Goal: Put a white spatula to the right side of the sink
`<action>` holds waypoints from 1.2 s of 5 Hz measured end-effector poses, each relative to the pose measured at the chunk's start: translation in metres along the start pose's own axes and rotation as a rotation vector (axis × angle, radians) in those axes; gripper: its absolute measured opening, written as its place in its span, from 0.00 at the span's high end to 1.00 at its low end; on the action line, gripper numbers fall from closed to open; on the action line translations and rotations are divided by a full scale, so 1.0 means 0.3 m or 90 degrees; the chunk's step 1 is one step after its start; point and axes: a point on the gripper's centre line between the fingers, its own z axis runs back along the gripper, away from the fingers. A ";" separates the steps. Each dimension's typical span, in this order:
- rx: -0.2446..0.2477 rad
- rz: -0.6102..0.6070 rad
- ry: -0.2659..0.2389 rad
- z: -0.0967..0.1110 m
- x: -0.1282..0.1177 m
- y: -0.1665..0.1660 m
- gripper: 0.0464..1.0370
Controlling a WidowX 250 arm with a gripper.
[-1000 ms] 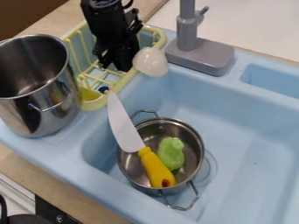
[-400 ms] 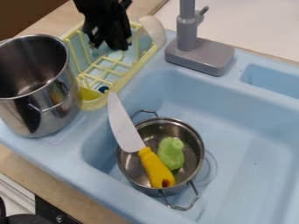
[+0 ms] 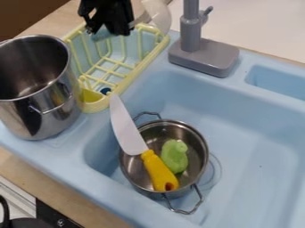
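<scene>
Tall steel pot (image 3: 26, 113) stood far left. Gripper (image 3: 109, 31) hung above yellow dish rack (image 3: 140, 67), fingers apparently pinching white spatula (image 3: 157, 17) near handle, head jutting right, aloft. Low swing, I judged, could snag knife (image 3: 127, 129) lying across small pot (image 3: 156, 135). Head clipping grey faucet (image 3: 191, 35) might twist spatula loose, dropping it short of right side of sink (image 3: 256, 147).

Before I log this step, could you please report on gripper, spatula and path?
Gripper at the yellow rack's far end, holding white spatula. Spatula raised, not yet placed. Gray faucet close by, possibly obstructing the way to the sink's right.
</scene>
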 end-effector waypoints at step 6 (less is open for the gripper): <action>-0.039 -0.272 0.076 0.073 -0.409 0.187 0.99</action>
